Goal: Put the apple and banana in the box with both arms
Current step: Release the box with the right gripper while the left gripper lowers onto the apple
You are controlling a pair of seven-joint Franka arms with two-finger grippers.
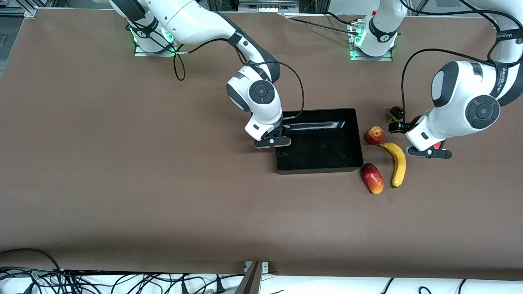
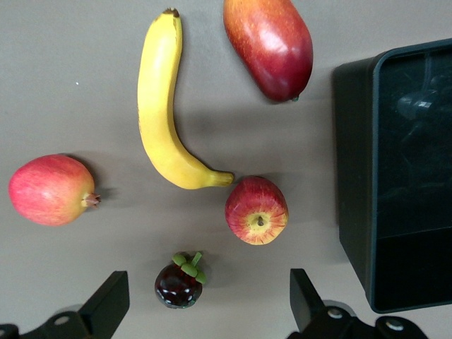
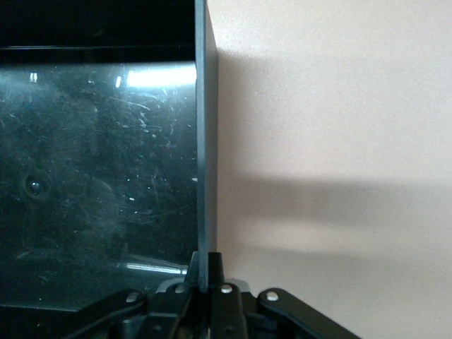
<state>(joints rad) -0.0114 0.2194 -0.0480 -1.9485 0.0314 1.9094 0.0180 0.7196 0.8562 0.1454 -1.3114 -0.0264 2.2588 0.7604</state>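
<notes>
Left gripper (image 2: 205,311) above apple (image 2: 256,210), open.

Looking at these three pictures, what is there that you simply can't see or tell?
- Front view: the left gripper is hidden under its own wrist, which also covers most of the red-orange fruit.
- Front view: the mangosteen is too small to identify; the left wrist view shows it.
- Right wrist view: the right gripper clamps the box wall; the fruit is out of frame.
</notes>
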